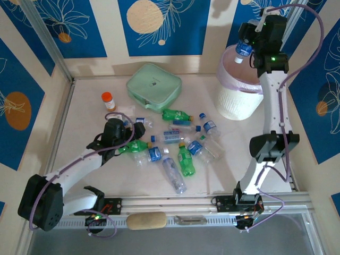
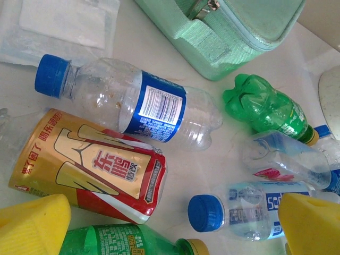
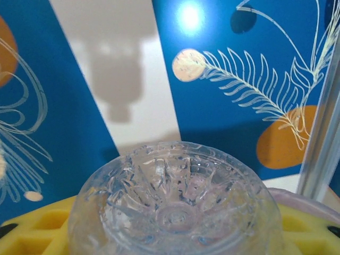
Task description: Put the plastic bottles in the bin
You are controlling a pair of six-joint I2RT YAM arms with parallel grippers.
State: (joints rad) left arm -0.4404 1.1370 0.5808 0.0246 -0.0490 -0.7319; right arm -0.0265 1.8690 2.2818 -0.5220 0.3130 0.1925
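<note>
Now the right fingers (image 3: pixel 32 234) pinch a clear bottle (image 3: pixel 175 207) above the bin (image 1: pixel 236 101); released off-centre, it could clip the rim; left fingers (image 2: pixel 32 226) gape empty.

Left gripper (image 1: pixel 139 129) low, jaws wide apart; right gripper (image 1: pixel 248 41) high, gripping tight.

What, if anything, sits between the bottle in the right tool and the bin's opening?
Nothing visible does. The right tool holds the clear bottle cap-down above the bin, and the bin's bag-lined mouth lies open beneath it.
</note>
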